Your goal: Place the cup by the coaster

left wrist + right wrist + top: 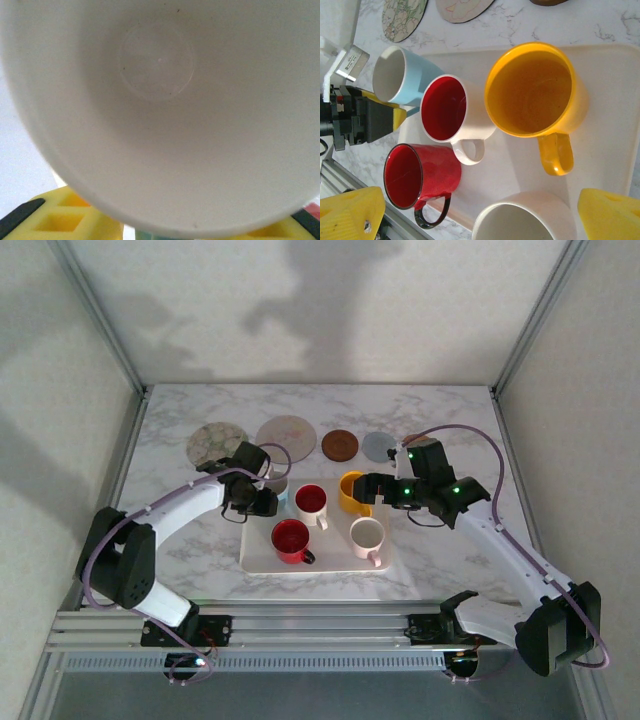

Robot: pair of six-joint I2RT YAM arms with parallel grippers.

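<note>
Left hand (258, 496) set about handle of light blue ceramic cup (402, 75) at far-left corner of cream plastic tray (262, 562); fingers (65, 215) spread either side of handle, actual clamping not determinable. Right hand (370, 488) wide open, empty.

Risk: cup slipping from a shallow hold, or clipping red-lined white mug (447, 112) just right of left hand on lift-out.

Open marble desk (190, 560) left of and ahead of left hand, up to round patterned coasters (217, 443).

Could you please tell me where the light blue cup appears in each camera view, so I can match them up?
Top external: light blue cup at the tray's far-left corner, in the left gripper.
Left wrist: its white inside, very close, above the yellow pads.
Right wrist: upper left, beside the red-lined white cup.
Shared landmark: the left gripper on the cup, its yellow pads in both wrist views.
</note>
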